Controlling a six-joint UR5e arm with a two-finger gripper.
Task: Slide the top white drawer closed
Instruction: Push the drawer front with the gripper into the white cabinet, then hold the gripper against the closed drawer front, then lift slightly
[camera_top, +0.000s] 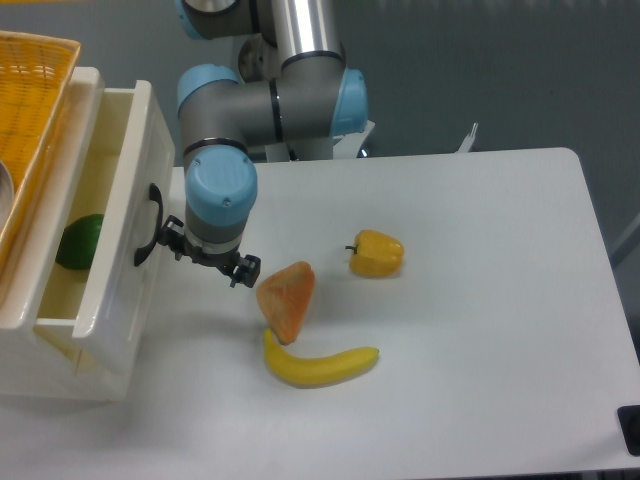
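Note:
The top white drawer (122, 250) stands pulled out at the left, its cream-white front facing right with a curved black handle (150, 225). A green round fruit (80, 242) lies inside it. My gripper (208, 262) hangs just right of the drawer front, close to the handle, pointing down. Its fingers are in view below the wrist, and they are open. I cannot tell if it touches the drawer front.
A yellow wicker basket (30, 95) sits on the cabinet top at the far left. On the white table (480, 300) lie an orange wedge (287, 297), a banana (318, 364) and a yellow pepper (377, 253), all right of my gripper.

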